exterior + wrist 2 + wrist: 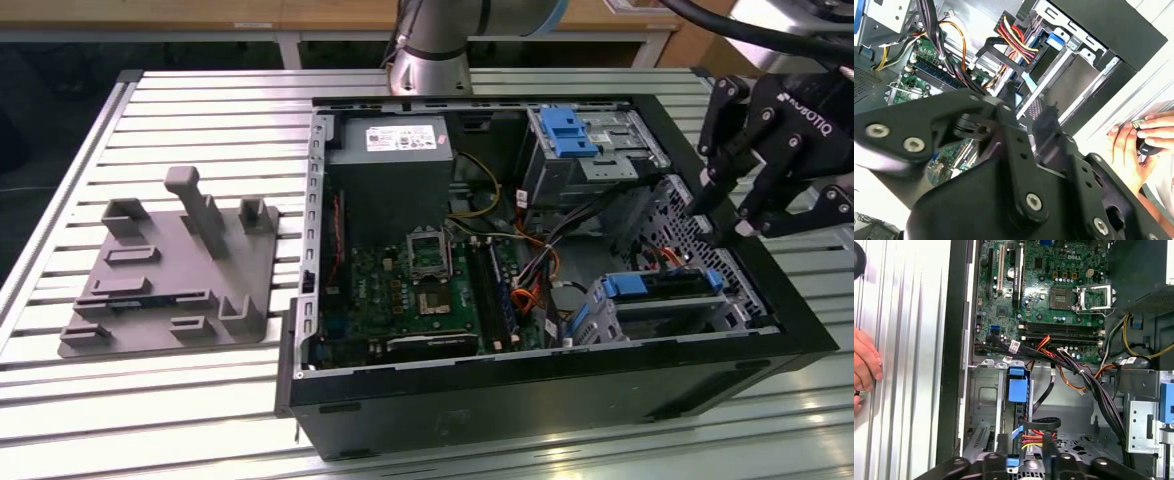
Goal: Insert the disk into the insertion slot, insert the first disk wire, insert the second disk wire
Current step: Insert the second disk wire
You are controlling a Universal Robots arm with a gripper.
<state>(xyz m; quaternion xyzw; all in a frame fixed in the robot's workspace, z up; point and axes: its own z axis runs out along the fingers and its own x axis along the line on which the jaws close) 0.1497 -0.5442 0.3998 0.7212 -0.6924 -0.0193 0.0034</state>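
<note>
The exterior view shows the disk (663, 287) with its blue caddy already sitting in the insertion slot (627, 310), at the near right corner of the open computer case (534, 400). The gripper (737, 215) hangs above that case's right wall, fingers narrowly apart and holding nothing. A person's hand (865, 362) rests on the slatted table (909, 365).

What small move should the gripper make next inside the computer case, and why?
Probably reach down for the red-and-yellow wire bundle: the open gripper is still above and clear of it, and the disk already appears seated in the insertion slot.
</note>
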